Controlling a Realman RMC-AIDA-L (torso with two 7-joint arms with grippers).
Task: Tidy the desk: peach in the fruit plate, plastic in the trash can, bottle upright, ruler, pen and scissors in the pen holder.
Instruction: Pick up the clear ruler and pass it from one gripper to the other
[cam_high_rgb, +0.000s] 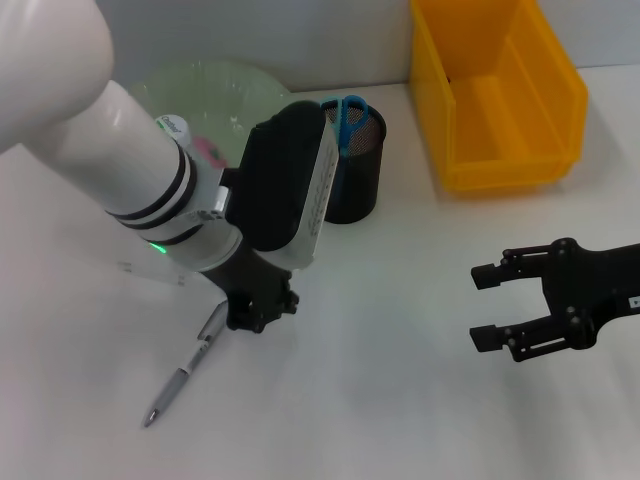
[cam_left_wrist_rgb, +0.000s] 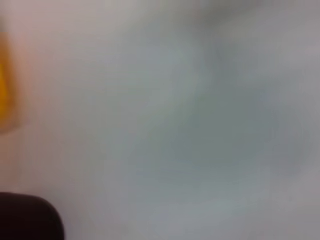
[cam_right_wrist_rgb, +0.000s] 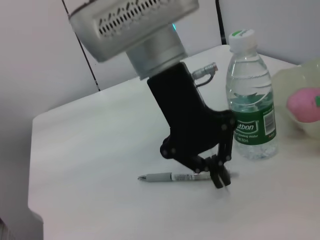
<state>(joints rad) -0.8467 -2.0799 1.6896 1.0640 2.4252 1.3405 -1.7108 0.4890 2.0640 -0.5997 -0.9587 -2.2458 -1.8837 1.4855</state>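
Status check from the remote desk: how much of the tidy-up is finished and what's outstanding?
Looks done: the clear water bottle stands upright, the pink peach sits in the pale green fruit plate, and the blue-handled scissors are in the black mesh pen holder. In hand: the left gripper is shut on a thin clear piece of plastic, beside the grey pen on the white table. The right gripper waits open. Ruler: faintly visible on the table, partly hidden by the left arm.

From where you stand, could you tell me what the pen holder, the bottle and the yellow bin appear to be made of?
The pen holder looks like black metal mesh: you can see through its fine perforated wall. The bottle looks like clear thin plastic with a white cap, since water and ribbing show through it. The yellow bin looks like moulded plastic, smooth and slightly glossy with even colour.
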